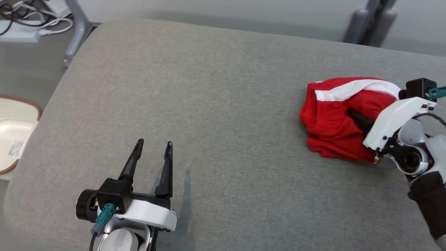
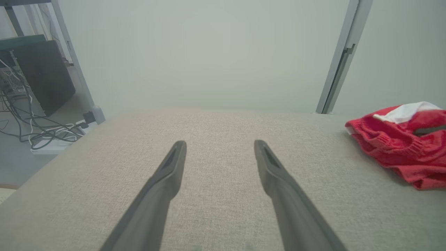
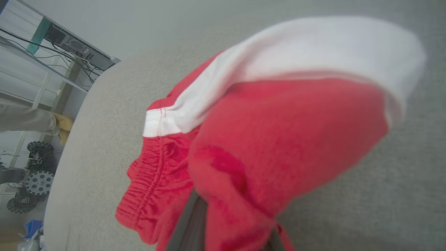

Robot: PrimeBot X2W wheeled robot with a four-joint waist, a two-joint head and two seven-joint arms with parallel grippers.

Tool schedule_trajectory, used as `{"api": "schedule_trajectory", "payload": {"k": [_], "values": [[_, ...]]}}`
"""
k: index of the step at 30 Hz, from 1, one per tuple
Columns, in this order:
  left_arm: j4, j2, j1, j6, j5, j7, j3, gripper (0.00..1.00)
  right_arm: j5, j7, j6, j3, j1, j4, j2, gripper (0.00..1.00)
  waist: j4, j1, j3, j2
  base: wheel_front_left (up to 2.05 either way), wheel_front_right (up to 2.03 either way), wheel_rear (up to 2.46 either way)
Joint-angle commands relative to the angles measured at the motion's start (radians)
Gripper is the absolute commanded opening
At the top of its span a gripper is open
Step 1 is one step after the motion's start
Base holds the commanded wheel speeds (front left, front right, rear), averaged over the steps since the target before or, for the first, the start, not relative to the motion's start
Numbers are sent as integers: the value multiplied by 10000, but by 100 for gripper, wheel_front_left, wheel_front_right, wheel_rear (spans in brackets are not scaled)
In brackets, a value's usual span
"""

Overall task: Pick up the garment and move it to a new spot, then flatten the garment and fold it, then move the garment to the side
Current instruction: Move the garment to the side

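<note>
Since the red shorts [image 1: 331, 122] look soft, light and floppy, the right gripper [image 1: 350, 113], clamped on a bunched fold, should lift them easily; the left gripper [image 1: 154, 143] gapes empty.

so our left gripper [image 1: 155, 142] is two long tapered fingers [image 2: 163, 184] in matte dark grey, grooved near the tips, set into a chunky black block [image 1: 116, 190] on a glossy white shell [image 1: 150, 214]. there's a round black cap [image 1: 83, 205] on the side, plus a teal connector [image 1: 104, 215] with a dark lead [image 1: 93, 238]. our right gripper [image 1: 352, 113] has a similar white cover [image 1: 397, 118] with tiny dark screws [image 1: 385, 138], a thin black cable [image 1: 432, 116], a brass-coloured fitting [image 1: 378, 159] and a dark brown sleeve [image 1: 428, 198] on the forearm.
</note>
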Motion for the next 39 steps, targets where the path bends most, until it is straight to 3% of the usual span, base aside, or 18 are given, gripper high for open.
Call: {"api": "schedule_trajectory", "payload": {"k": [1,6,12,18,21,33,39], "values": [[-25,30,5,-48,70,-11,36,100,63,62,5,80,85,-133,-224,0,-400,0,-239,0,0,0,0],[-66,34,3,-11,-20,-11,104,100,217,391,5,577,254,-1085,-1176,0,-1097,0,-337,0,0,0,0],[-88,39,-141,5,-174,-11,199,100,497,883,5,325,479,-2276,-2519,0,-1826,0,-157,0,0,0,0],[-121,34,-362,-4,-260,-11,274,100,728,1488,5,-848,1189,-3262,-3860,0,-2388,0,224,0,0,0,0],[-37,36,-463,-73,-164,-11,338,100,629,1571,5,-1548,1506,-3357,-4139,0,-2524,0,456,0,0,0,0],[126,34,-1096,-346,-83,-11,494,100,-1783,1334,3,-2853,1998,-2957,-4736,0,-2402,0,1635,0,0,0,0],[53,37,-1416,-433,-187,-11,407,100,-3723,1195,2,-3002,2199,-2887,-5297,0,-2103,0,2188,0,0,0,0]]}}
